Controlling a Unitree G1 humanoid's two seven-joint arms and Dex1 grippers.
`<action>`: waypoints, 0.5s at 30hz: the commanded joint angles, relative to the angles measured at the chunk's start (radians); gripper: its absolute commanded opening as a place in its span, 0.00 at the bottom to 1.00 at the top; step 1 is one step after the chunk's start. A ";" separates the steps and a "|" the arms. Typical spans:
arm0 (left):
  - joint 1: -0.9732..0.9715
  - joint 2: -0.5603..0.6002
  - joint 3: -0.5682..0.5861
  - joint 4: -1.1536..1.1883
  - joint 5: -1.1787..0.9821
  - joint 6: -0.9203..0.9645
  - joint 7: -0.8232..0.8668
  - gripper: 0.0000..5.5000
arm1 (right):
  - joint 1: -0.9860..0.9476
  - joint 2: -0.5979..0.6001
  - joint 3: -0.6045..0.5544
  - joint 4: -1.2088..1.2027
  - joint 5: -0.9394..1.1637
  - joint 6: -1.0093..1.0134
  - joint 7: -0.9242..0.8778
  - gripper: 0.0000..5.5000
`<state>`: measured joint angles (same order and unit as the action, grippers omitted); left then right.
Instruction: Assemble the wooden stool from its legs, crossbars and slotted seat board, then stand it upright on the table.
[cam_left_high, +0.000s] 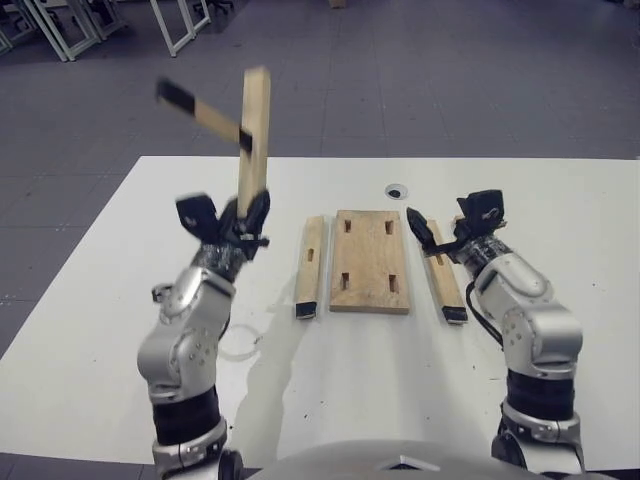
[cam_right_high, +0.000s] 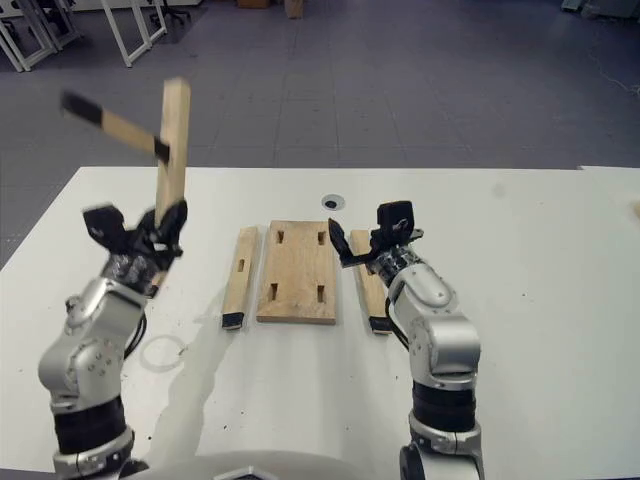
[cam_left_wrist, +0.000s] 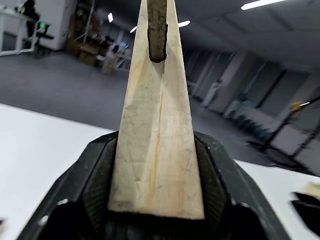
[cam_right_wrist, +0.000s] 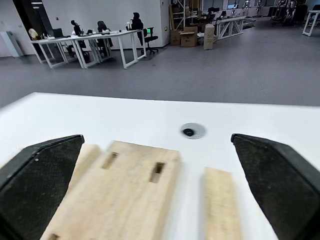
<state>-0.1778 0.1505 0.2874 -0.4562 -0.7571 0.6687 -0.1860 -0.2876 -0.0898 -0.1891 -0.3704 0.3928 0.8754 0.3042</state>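
Pinching the leg (cam_left_high: 254, 130), left fingers (cam_left_wrist: 95, 190) look solid; centre your spread right fingers (cam_right_wrist: 40, 175) around that same leg before closing.

The slotted seat board (cam_left_high: 369, 262) and the held leg (cam_left_wrist: 156, 145) are pale, unvarnished matt wood with visible grain, the table (cam_left_high: 120, 330) is smooth matt white, and the pads (cam_right_wrist: 40, 185) of the right gripper (cam_right_wrist: 157, 136) are black and finely textured.
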 joint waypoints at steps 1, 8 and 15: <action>-0.038 0.055 0.005 0.094 -0.313 0.196 -0.178 0.37 | -0.204 0.057 -0.232 0.120 0.476 0.364 0.065 1.00; -0.089 0.103 -0.034 0.128 -0.535 0.325 -0.248 0.37 | -0.337 0.018 -0.308 0.225 0.884 0.575 0.028 1.00; -0.069 0.115 -0.071 0.129 -0.640 0.358 -0.235 0.37 | -0.323 -0.008 -0.244 0.240 1.027 0.525 -0.080 1.00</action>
<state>-0.2477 0.2491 0.2291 -0.3181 -1.3669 1.0140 -0.4264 -0.6102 -0.0816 -0.4476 -0.1338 1.3815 1.4179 0.2476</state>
